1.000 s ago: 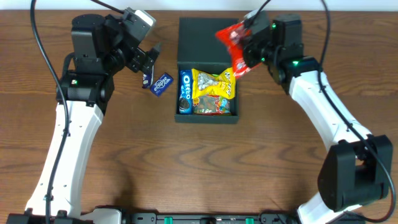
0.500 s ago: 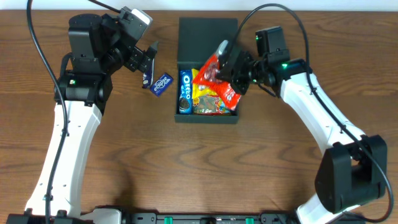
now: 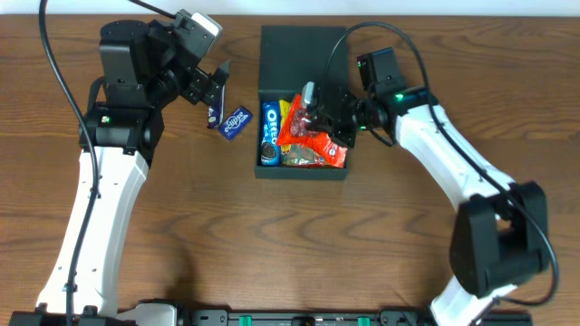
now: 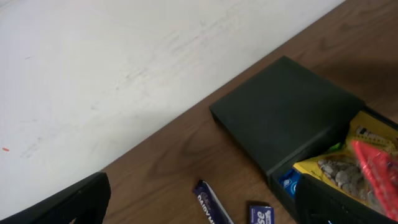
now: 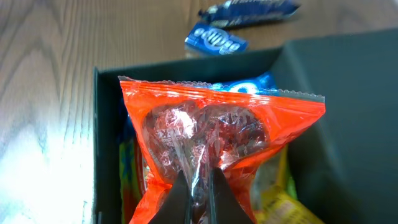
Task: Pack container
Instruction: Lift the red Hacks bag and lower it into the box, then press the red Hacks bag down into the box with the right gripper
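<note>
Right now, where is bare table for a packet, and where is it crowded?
Free: the wide wood between the container and the near edge. Crowded: the container, where the right end effector holds a red packet, and its left side, with blue packets.

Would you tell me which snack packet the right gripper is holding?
The red-orange plastic packet; the right gripper pinches its edge, the others lie free.

Red packet (image 5: 217, 130), dark green-black container (image 3: 304, 54)

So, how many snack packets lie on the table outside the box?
2. A blue packet lies left of the container; a darker blue bar lies just beyond it. Others may be hidden.
</note>
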